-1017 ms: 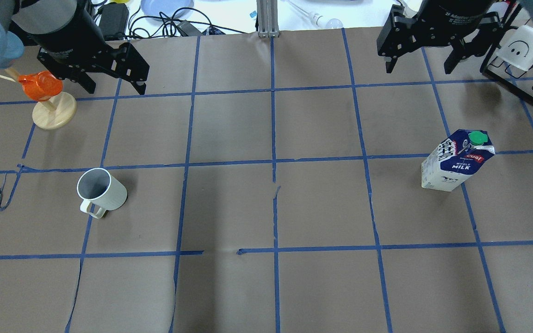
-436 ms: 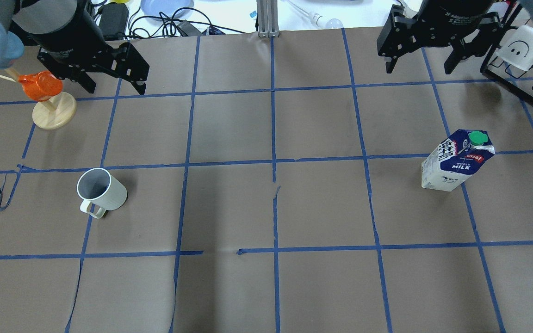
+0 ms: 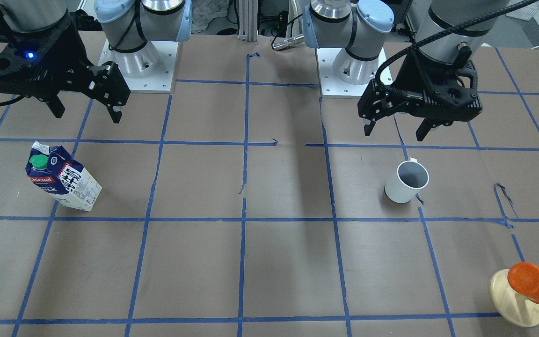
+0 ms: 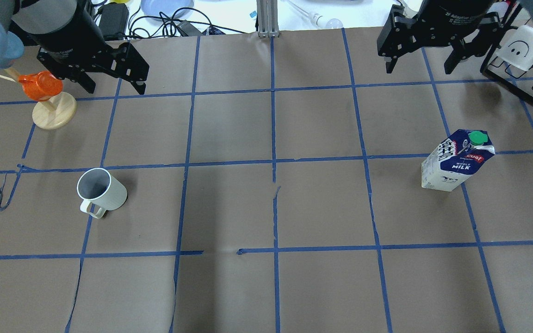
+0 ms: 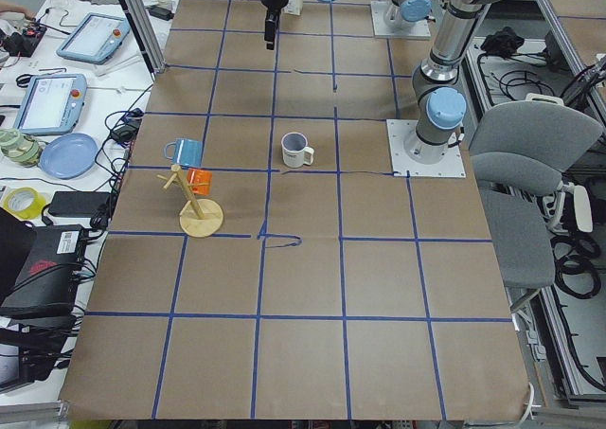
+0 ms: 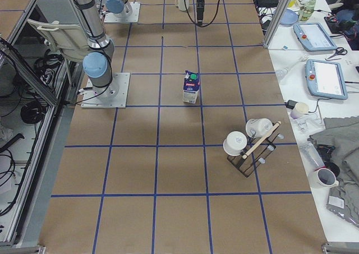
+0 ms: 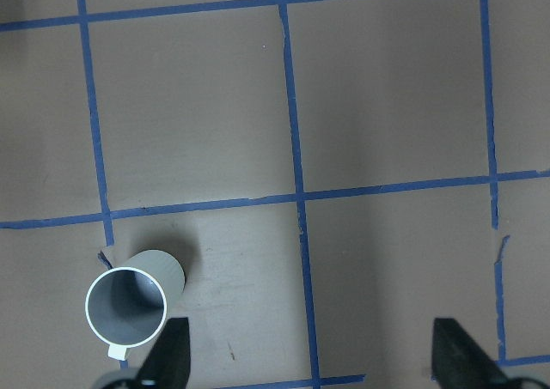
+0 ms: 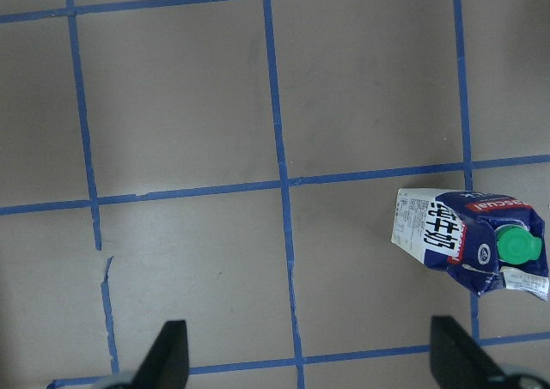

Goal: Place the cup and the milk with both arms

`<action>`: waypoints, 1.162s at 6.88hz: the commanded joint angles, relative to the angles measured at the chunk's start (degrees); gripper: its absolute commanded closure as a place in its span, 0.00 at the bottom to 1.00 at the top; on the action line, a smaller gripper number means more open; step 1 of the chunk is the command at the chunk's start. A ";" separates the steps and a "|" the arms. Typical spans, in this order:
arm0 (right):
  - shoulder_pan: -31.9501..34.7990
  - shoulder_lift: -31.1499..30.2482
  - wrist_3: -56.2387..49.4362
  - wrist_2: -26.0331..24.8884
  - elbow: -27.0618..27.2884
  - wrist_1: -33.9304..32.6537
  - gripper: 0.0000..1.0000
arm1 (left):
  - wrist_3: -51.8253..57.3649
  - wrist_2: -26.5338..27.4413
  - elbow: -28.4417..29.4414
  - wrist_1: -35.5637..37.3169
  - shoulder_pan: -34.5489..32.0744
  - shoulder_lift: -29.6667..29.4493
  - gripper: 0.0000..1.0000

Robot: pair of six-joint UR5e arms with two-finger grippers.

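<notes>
Brown taped table (image 4: pixel 322 208) carries the cup (image 4: pixel 102 192) and the milk (image 4: pixel 456 162) (both upright, well apart). Above, the left gripper (image 4: pixel 114 86) and right gripper (image 4: pixel 419 69) hang wide, empty.

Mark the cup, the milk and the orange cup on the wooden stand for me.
cup (image 4: pixel 97 186): overhead exterior view, grey inside.
milk (image 4: pixel 457 165): overhead exterior view, blue front panel.
orange cup (image 3: pixel 534 276): exterior front-facing view, orange side wall.
</notes>
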 commanded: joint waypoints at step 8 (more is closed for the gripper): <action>-0.05 0.09 0.00 0.00 0.18 0.09 0.00 | 7.87 4.12 -0.03 -0.77 8.63 0.04 0.00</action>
